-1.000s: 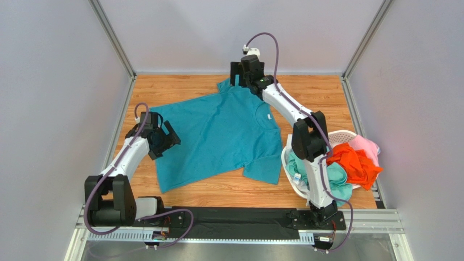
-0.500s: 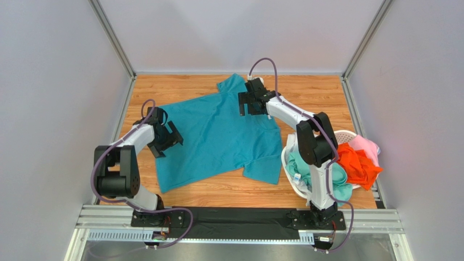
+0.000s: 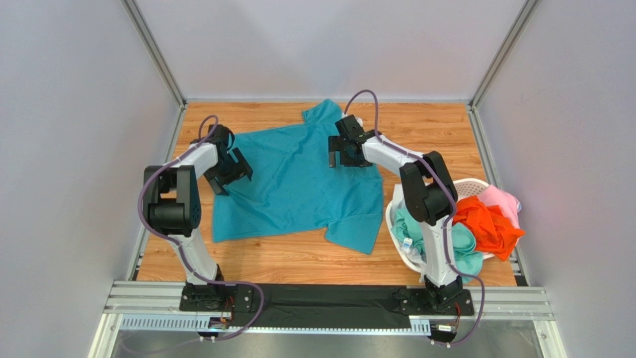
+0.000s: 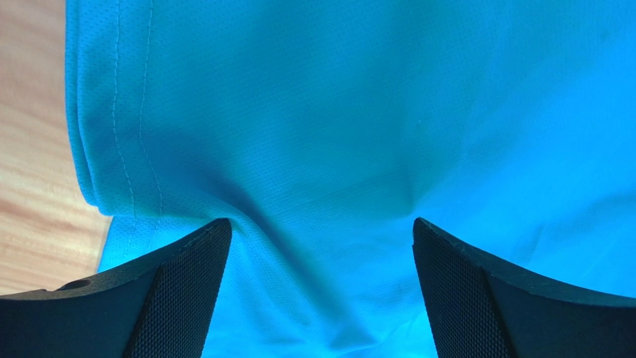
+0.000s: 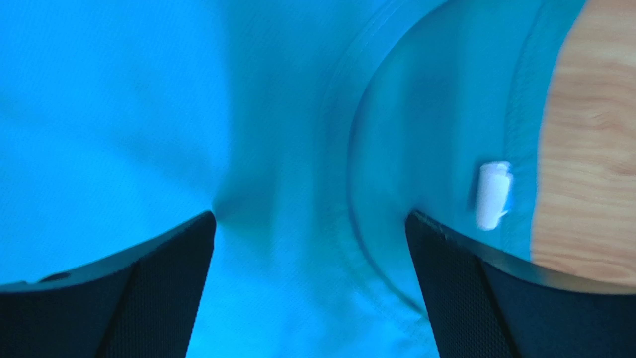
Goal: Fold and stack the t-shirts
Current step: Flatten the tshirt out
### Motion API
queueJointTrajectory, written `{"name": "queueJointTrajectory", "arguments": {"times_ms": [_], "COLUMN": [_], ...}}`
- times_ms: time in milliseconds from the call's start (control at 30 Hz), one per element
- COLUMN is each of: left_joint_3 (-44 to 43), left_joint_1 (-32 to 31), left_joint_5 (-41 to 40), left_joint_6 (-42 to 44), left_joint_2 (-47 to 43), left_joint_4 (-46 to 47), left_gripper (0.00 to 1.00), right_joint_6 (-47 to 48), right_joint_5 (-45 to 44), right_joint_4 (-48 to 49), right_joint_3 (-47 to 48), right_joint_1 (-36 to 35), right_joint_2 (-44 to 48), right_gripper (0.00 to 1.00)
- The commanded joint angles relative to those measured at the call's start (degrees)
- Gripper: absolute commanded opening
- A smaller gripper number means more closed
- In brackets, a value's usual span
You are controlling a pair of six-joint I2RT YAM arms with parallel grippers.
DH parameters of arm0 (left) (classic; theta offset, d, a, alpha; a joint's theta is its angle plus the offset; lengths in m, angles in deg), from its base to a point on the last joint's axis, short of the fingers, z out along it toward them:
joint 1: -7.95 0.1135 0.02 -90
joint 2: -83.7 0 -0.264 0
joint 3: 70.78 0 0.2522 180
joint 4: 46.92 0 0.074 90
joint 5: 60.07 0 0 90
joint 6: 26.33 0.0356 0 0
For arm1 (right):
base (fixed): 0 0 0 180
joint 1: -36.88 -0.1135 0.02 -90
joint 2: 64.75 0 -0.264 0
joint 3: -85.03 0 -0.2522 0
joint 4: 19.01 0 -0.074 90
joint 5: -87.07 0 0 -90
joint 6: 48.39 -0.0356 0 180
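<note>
The teal t-shirt (image 3: pixel 298 186) lies spread on the wooden table, its collar toward the right. My left gripper (image 3: pixel 230 170) is down on the shirt's left part near the hem and stands open, with rumpled teal cloth (image 4: pixel 336 112) between its fingertips (image 4: pixel 213 239). My right gripper (image 3: pixel 347 153) is open over the collar (image 5: pixel 358 149), next to the white neck label (image 5: pixel 493 194). In each wrist view the gripper, left (image 4: pixel 321 231) and right (image 5: pixel 310 224), has its jaws wide apart and pressing into the cloth. Orange (image 3: pixel 485 224), mint green (image 3: pixel 459 246) and pink (image 3: pixel 502 200) t-shirts lie heaped in the basket.
A white perforated laundry basket (image 3: pixel 395 212) stands at the right, close to the right arm's elbow and just clear of the teal shirt's near sleeve. Grey walls close in the table on three sides. Bare wood (image 3: pixel 284 257) shows along the near edge.
My right gripper came back from the far sleeve to the collar. My left gripper moved farther along the shirt's left edge and dropped onto the cloth. The shirt shifted slightly.
</note>
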Motion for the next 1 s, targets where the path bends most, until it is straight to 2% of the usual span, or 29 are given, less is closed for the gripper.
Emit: {"name": "queueJointTrajectory", "arguments": {"times_ms": [0,100,200,367,567,733,800,967], "left_joint_3": [-5.1,-12.1,-16.6,-23.5,-28.5,-22.9,-19.4,-2.6], "left_joint_1": [-0.1,1.3,3.5,4.1,4.1,4.0,4.1,4.1], "left_joint_5": [-2.1,-3.2,0.7,3.6,3.5,1.4,-1.2,-5.8], "left_joint_6": [1.0,2.1,2.6,3.7,4.6,4.6,3.8,0.3], "left_joint_2": [4.7,9.8,13.7,18.5,17.3,8.6,2.7,-12.4], "left_joint_4": [-2.3,-6.5,-7.6,-8.4,-11.8,-12.2,-11.8,-10.1], "left_gripper": [0.98,0.98,0.98,1.0,1.0,1.0,1.0,1.0], "right_joint_6": [-3.0,-2.5,-3.8,-5.5,-5.2,-1.0,0.5,0.7], "right_joint_5": [0.8,0.4,1.9,-0.6,-1.4,-1.1,-1.8,-3.1], "right_joint_4": [-0.8,-0.9,-1.1,-1.2,-2.8,-2.8,-2.1,1.3], "right_joint_3": [-0.8,-0.3,-0.3,0.1,4.7,5.8,2.8,-9.4], "right_joint_1": [0.9,1.4,2.5,2.5,2.4,1.5,0.0,-4.0], "right_joint_2": [-1.4,-2.4,-3.1,-3.8,-2.6,3.8,8.5,19.1], "right_gripper": [1.0,1.0,1.0,1.0,1.0,1.0,1.0,1.0]}}
